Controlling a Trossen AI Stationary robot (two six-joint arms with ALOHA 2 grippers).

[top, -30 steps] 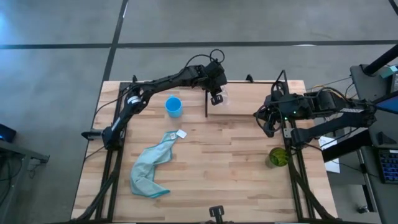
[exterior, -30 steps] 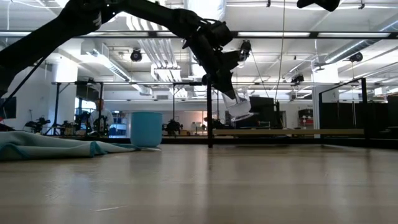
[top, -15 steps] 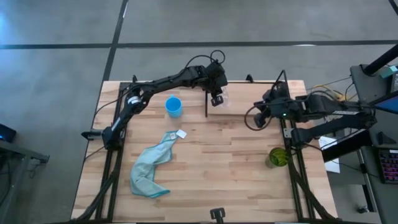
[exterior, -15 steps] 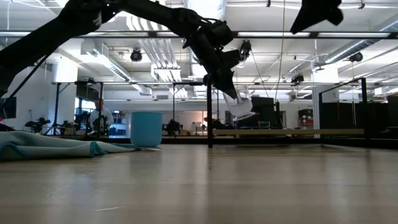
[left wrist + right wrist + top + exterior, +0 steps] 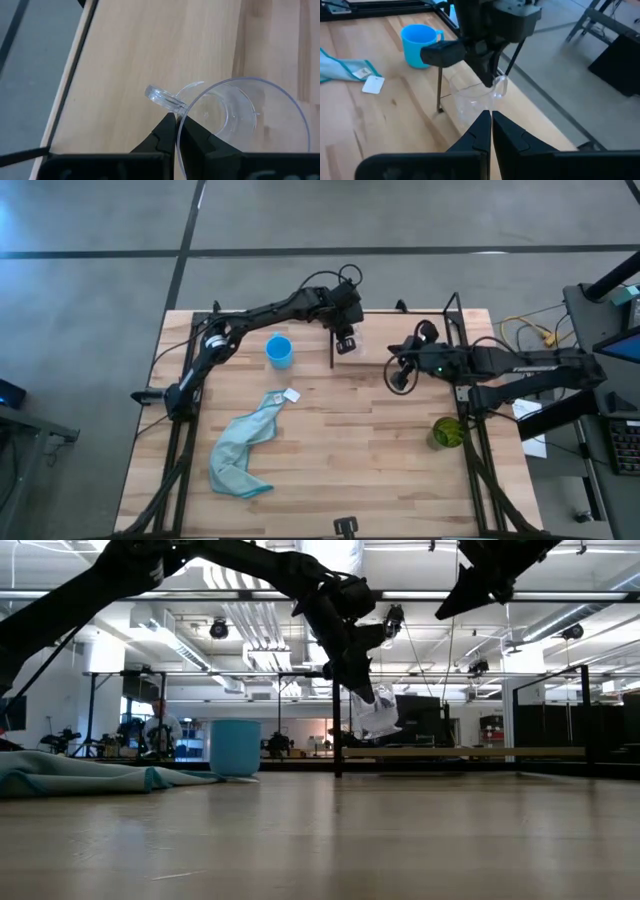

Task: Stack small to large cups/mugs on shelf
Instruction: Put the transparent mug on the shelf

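My left gripper (image 5: 345,343) is shut on the small clear cup (image 5: 240,117), which has a handle, just above the shelf's left end. The shelf (image 5: 400,340) is a pale board framed by black rods at the table's far right. My right gripper (image 5: 395,375) is shut and empty, raised beside the shelf's near edge, to the right of the clear cup. The blue mug (image 5: 279,351) stands on the table left of the shelf. The olive-green cup (image 5: 447,432) stands near the table's right edge. My left gripper pinches the clear cup's rim (image 5: 181,111) between its two fingers, right beside the handle (image 5: 161,95). The fingers come from above, pointing down. The cup hangs tilted below them (image 5: 378,715), clear of the shelf board (image 5: 460,752).
A light blue cloth (image 5: 243,455) with a white tag lies on the near left of the table. A black upright rod (image 5: 332,340) of the shelf frame stands just left of the held cup. Bare tabletop lies in the middle.
My right gripper has swung toward the table's left, from the shelf's right end to near the clear cup, and has come lower. My left gripper has kept its hold; the cup has tipped a little and sunk slightly toward the shelf.
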